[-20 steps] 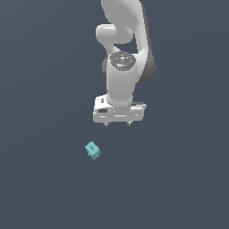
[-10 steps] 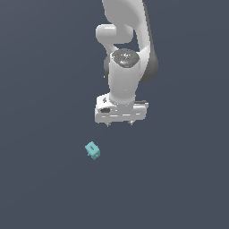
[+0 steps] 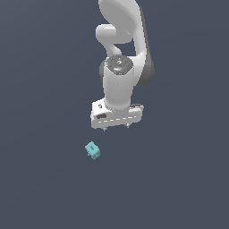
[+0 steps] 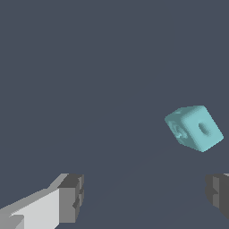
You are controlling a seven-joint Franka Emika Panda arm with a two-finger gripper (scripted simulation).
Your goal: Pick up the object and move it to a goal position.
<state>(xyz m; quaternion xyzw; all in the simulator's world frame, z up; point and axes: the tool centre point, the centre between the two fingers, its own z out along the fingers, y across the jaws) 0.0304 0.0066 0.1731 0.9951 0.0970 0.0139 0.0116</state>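
Note:
The object (image 3: pixel 92 150) is a tiny cyan blocky piece lying on the dark grey floor, below the arm and toward the exterior view's left. In the wrist view the object (image 4: pixel 194 127) shows as a cyan cube with a round hole in one face. My white gripper (image 3: pixel 116 128) hangs above the floor, up and to the exterior view's right of the object, apart from it. The fingers (image 4: pixel 71 198) are spread wide with nothing between them, and the object lies outside the gap.
The floor (image 3: pixel 179 188) is a plain dark grey surface. The white arm (image 3: pixel 120 53) rises above the gripper.
The arm has shifted toward the exterior view's left and slightly down, closer to the object. The object has not moved.

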